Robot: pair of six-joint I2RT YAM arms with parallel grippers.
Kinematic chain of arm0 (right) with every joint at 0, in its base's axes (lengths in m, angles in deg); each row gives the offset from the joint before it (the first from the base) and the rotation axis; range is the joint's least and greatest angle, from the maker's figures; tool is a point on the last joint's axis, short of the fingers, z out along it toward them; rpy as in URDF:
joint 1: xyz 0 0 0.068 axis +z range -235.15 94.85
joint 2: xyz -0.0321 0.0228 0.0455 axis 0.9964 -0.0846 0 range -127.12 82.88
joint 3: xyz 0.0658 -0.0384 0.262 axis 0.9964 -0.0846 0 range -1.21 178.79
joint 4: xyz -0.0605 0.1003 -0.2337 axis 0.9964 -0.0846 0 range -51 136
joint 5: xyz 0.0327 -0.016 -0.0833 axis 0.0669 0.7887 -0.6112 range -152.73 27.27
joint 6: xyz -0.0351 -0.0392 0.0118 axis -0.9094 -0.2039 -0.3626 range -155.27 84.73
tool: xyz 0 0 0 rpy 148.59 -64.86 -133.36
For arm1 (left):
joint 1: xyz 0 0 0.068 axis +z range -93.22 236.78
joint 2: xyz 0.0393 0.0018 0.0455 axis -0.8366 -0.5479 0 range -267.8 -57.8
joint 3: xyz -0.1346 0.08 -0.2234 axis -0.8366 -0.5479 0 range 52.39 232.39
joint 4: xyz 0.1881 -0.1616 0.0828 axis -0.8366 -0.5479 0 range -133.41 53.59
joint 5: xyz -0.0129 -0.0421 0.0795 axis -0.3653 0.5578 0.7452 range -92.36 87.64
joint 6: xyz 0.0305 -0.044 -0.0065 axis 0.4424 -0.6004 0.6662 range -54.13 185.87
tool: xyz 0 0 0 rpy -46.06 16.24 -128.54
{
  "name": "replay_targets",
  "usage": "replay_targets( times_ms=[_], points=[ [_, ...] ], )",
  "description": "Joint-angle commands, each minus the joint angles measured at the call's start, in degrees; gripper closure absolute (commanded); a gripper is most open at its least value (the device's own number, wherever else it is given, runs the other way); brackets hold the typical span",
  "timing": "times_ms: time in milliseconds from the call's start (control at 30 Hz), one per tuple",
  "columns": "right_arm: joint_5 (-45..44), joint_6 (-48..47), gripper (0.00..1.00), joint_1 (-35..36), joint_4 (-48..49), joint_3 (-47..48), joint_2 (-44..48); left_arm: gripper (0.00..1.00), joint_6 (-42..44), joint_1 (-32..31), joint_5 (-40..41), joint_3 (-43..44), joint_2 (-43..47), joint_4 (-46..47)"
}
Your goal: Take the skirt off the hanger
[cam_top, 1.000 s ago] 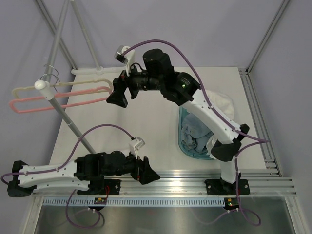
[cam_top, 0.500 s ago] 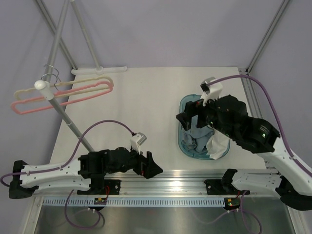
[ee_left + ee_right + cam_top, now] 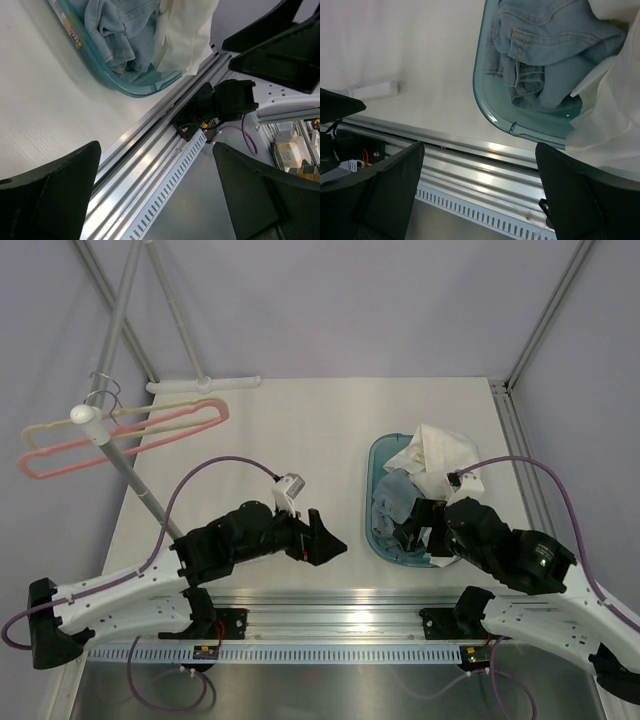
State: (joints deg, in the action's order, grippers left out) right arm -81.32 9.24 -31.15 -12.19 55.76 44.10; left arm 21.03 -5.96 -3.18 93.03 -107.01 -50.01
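A pink hanger and a cream hanger hang bare on the slanted rack pole at the far left. No garment is on either. A white garment and a denim garment lie in the teal basket; which one is the skirt I cannot tell. My left gripper hovers open near the table's front edge, its jaws wide apart over the rail. My right gripper is open and empty at the basket's near side.
An aluminium rail runs along the near edge under both grippers. The rack's white foot bar lies at the back left. The white garment spills over the basket's near rim beside the denim.
My right arm has swung from the hangers at the back left across the basket down to its near side. My left gripper has risen and shifted right. The hangers have swayed slightly.
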Motion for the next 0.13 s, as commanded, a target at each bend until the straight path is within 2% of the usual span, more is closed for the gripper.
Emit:
replay_targets(
  times_ms=[0,100],
  points=[
    [-1.45,8.84,0.01,-0.21,-1.4,-2.82,5.29,0.01,1.69,0.6,-1.99,2.6,1.91,2.18],
    [-1.36,9.19,0.0,-0.21,-0.08,-5.2,8.54,0.01,0.72,1.65,-2.61,0.33,5.07,2.62]
  ],
)
